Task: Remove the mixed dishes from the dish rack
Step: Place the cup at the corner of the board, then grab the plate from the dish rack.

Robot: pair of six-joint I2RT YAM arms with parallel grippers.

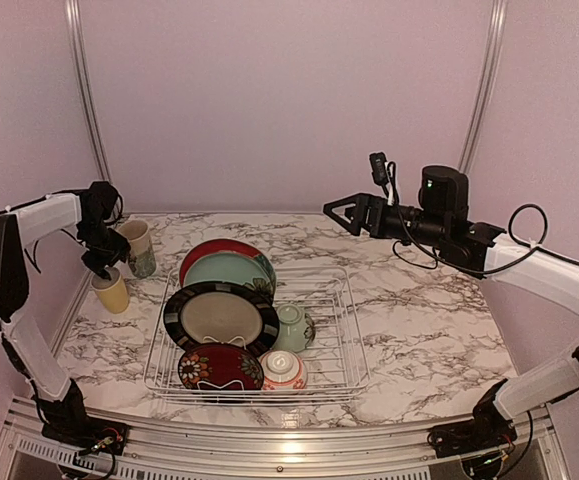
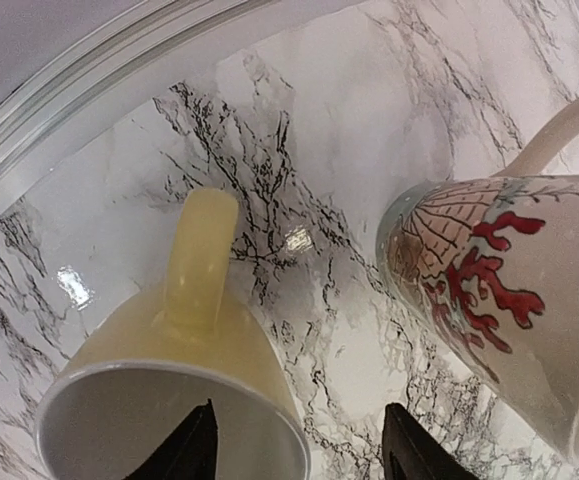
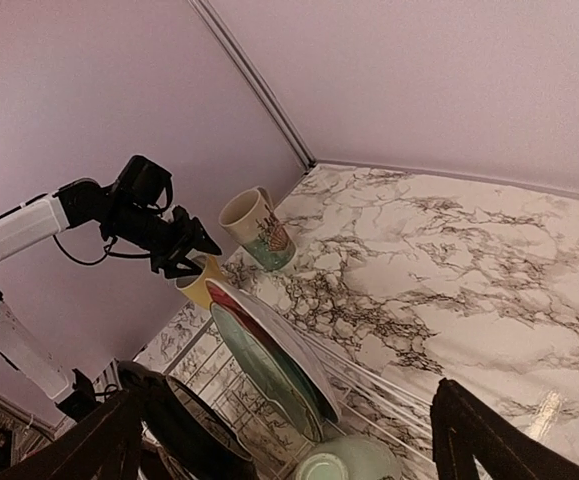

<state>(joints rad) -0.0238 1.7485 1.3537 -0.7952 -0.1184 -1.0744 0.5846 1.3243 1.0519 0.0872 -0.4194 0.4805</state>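
Marble bench (image 1: 419, 300): noted yellow cup (image 1: 112, 292), tall cup (image 1: 139, 247) unloaded; counted four plates (image 1: 219, 315), two bowls (image 1: 294, 326) left in rack (image 1: 339, 340); found left pincer (image 1: 107, 268) wide at yellow cup, right pincer (image 1: 337, 213) wide, aloft

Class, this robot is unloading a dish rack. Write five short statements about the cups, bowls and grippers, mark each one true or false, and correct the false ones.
1. The yellow cup and patterned cup stand on the table, outside the rack. True.
2. The right gripper holds a plate. False: it is open and empty, raised above the table.
3. The rack holds a green bowl and a striped bowl. True.
4. The yellow cup lies on its side. False: it stands upright.
5. The left gripper is at the green bowl. False: it is open at the yellow cup's rim.
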